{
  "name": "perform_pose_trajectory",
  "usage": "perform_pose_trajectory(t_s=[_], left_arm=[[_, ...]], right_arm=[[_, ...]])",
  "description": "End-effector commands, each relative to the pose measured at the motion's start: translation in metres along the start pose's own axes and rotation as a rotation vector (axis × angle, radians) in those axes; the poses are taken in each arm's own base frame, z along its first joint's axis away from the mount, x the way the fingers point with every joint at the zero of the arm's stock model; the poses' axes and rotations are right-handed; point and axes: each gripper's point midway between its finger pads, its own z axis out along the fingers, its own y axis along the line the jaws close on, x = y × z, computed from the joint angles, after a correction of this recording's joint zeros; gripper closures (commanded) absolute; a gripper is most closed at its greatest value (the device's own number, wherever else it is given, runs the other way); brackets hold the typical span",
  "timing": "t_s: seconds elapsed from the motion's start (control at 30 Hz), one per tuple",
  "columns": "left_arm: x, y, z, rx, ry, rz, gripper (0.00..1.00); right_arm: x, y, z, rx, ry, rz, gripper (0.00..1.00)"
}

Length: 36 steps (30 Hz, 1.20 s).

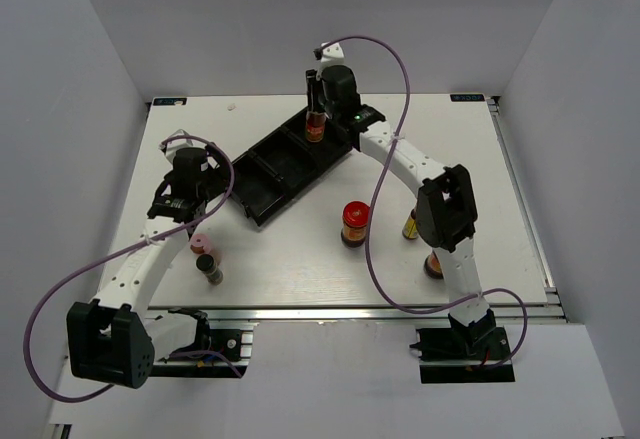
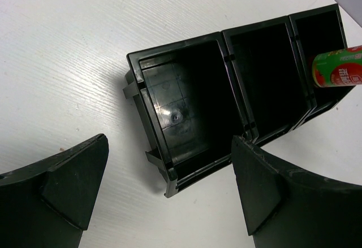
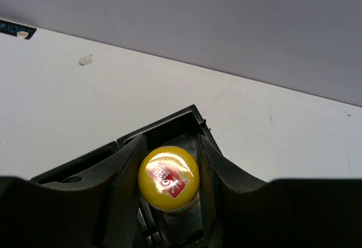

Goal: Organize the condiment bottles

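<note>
One yellow-capped bottle (image 3: 168, 178) (red cap sticker, unreadable) in right gripper (image 3: 169, 166)

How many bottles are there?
6. One bottle in the right hand at the tray's far end, a red-lidded jar mid-table, two bottles half hidden by the right arm, a pink-capped bottle and a dark-capped bottle by the left arm. More may be hidden.
</note>
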Motion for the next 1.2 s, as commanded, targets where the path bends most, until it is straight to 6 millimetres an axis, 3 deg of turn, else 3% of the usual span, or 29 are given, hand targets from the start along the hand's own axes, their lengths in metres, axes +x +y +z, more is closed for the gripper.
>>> perform_pose_trajectory(t_s=[0.0,0.17,0.43,0.53,0.7,0.77,0.87,1.03,1.17], left_arm=[[-0.02,-0.01,-0.002,0.026,-0.053,0.001,0.02],[-0.018,-0.007,0.002,0.009,-0.045,0.007,0.02],[-0.01,-0.005,0.008,0.007,-0.027,0.008,0.02],[-0.008,-0.006,0.009,0.009,-0.023,0.008,0.02],[-0.008,-0.004,0.009,0.003,-0.019,0.01,0.02],[-0.008,-0.006,0.009,0.007,-0.02,0.01,0.02],[-0.008,-0.006,0.007,0.014,-0.019,0.009,0.02],[-0.009,-0.011,0.003,0.033,-0.014,0.002,0.02],[-0.008,-0.018,-0.002,0.075,0.008,-0.009,0.02]], right_arm=[[-0.092,0.008,-0.006,-0.033,-0.321,0.048,1.0],[-0.064,0.008,0.014,-0.025,-0.276,0.047,1.0],[-0.042,0.012,0.029,-0.03,-0.247,0.047,1.0],[-0.03,0.012,0.031,-0.034,-0.218,0.056,0.95],[-0.023,0.014,0.029,-0.047,-0.202,0.062,0.63],[-0.026,0.014,0.027,-0.051,-0.204,0.067,0.44],[-0.038,0.016,0.019,-0.064,-0.221,0.076,0.3],[-0.073,0.021,-0.004,-0.105,-0.26,0.071,0.11],[-0.092,0.021,-0.031,-0.129,-0.249,0.061,0.11]])
